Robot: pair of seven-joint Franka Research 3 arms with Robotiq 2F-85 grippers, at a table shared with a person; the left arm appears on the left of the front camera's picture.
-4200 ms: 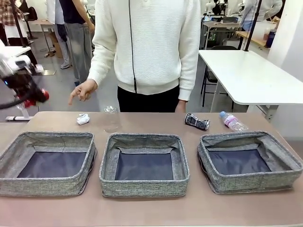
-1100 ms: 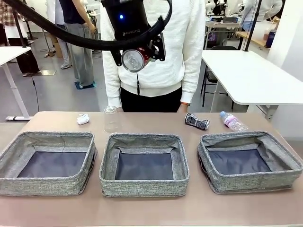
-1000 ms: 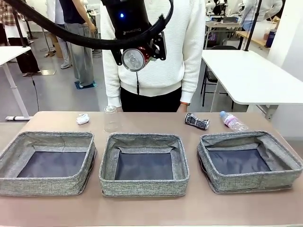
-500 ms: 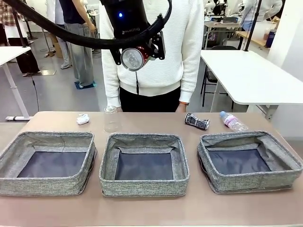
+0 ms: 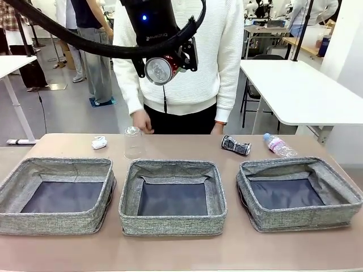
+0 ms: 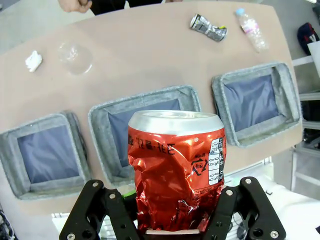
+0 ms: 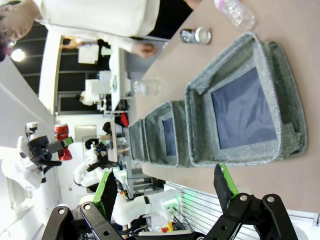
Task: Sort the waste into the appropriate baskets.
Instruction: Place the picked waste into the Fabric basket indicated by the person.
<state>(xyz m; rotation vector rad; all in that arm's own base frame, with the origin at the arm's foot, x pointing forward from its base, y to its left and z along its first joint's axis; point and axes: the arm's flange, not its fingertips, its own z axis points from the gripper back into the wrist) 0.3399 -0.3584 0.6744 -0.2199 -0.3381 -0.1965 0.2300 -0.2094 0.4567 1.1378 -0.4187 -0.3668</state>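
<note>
High above the table, my left gripper is shut on the crushed red can; in the left wrist view the can stands between the black fingers, over the middle basket. Three grey baskets line the near side. Behind them lie a white paper wad, a clear cup, a dark crushed can and a small bottle. My right gripper is open and holds nothing, off the end of the basket row.
A person in a white sweater stands at the far edge, one hand just behind the cup. A white table stands at the back right. Bare tabletop runs along the near edge in front of the baskets.
My left arm has come in from the left with the red can and now hovers nearly still. The person's hand has risen into sight behind the cup.
</note>
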